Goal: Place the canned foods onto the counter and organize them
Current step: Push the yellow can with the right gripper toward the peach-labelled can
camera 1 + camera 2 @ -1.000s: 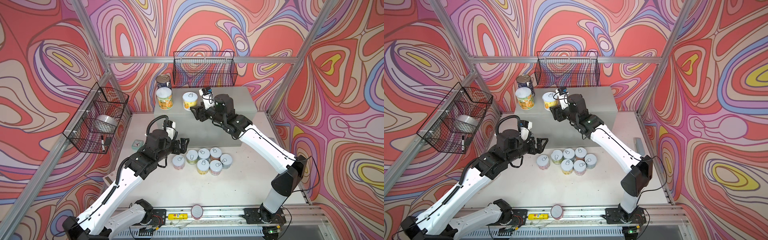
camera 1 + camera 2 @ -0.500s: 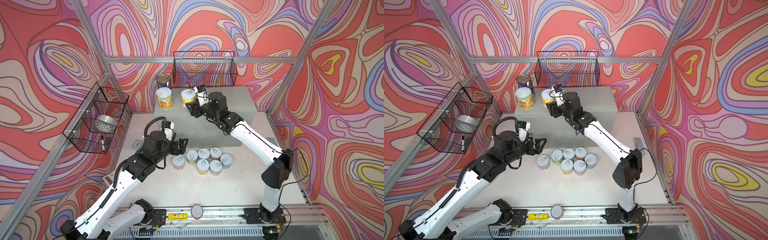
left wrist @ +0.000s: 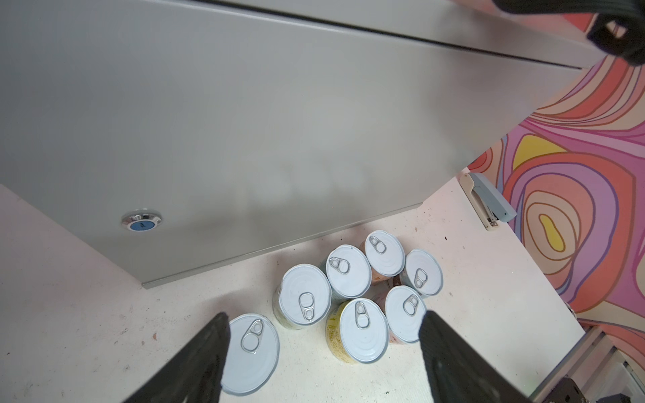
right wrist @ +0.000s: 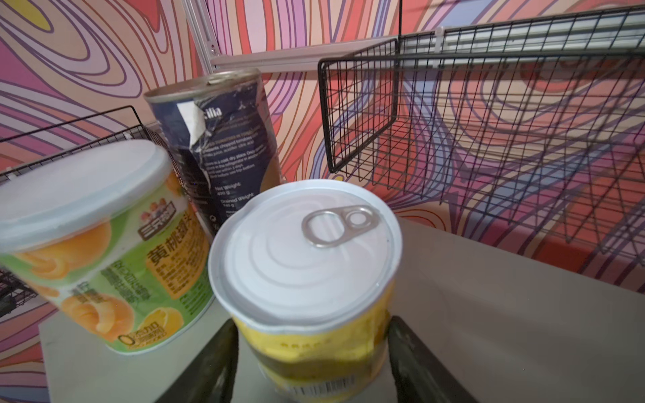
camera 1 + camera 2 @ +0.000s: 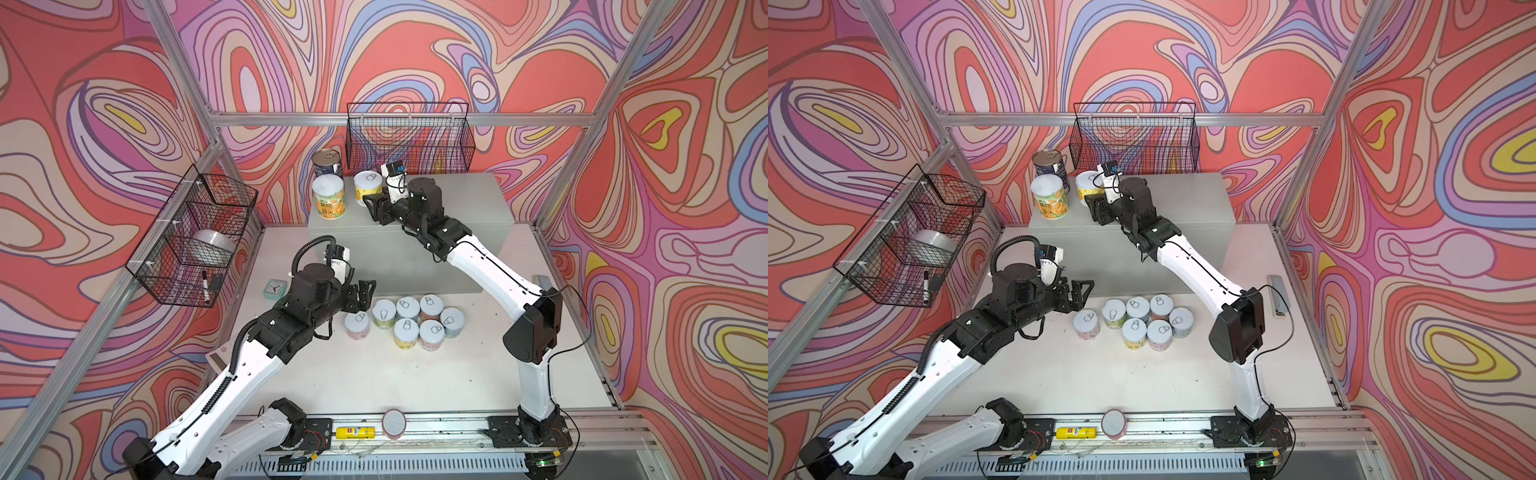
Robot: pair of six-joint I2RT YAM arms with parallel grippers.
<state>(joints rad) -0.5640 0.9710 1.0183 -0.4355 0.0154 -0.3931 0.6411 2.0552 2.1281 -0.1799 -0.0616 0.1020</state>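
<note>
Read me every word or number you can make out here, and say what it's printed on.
"ilia", "Net Weight: 400 g", "Drained Weight": dark blue can, torn label; smaller print blurred.
"黄桃罐头": peach can; logo blurred.
Barcode on yellow can: digits unreadable.
Too small to read: counter lock, yellow tube.

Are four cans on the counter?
No, only three are on the counter: the blue can, the orange can and the yellow can.
</note>
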